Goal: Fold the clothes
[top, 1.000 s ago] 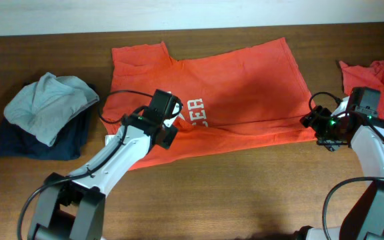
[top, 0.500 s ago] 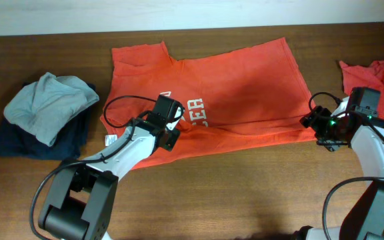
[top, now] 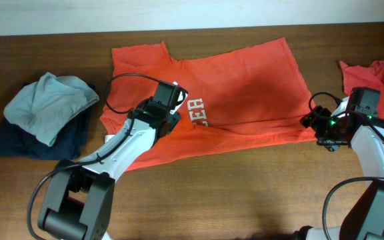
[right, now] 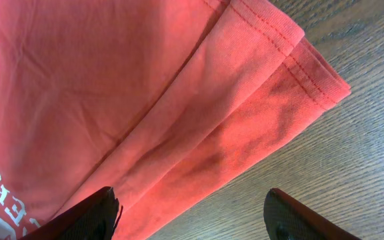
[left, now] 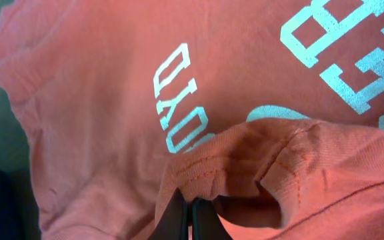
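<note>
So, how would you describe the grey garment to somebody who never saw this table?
On the wooden table, look left of the spread orange-red shirt. A crumpled heap lies there; the grey garment is its pale top layer, over a dark navy one.

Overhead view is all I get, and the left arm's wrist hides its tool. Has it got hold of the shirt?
Observer: Yes. In the left wrist view the left tool is shut on a bunched, stitched edge of the orange-red T-shirt, just below the white print.
Operator: And the right tool, at the shirt's right corner?
Observer: The right wrist view shows the right tool open with nothing gripped, one finger over the cloth and the other over the bare wooden table.
</note>
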You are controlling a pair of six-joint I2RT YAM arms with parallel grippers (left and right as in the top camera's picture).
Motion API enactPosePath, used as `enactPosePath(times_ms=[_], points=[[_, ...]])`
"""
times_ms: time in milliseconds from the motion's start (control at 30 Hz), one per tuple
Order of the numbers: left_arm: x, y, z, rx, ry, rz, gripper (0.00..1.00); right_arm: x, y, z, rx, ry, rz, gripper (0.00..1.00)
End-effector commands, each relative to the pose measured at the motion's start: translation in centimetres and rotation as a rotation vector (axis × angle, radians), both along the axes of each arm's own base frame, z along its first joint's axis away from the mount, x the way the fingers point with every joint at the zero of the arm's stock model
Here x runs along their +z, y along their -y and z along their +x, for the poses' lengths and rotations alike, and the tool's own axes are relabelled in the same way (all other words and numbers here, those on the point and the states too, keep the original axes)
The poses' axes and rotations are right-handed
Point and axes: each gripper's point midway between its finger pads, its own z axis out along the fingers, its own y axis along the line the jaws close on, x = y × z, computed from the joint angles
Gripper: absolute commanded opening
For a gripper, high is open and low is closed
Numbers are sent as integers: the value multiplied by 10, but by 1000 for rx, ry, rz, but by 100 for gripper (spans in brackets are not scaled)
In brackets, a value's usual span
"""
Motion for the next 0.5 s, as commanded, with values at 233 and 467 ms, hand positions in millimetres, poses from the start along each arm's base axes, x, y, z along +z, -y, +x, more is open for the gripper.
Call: enactPosePath(times_ms=[233,467], points=[[-8,-18,-10,104,-66,20,82,4,2,4,10,7,-19,75],[-36,-20,-51,85,-259,20,1,4,2,4,10,9,-20,75]])
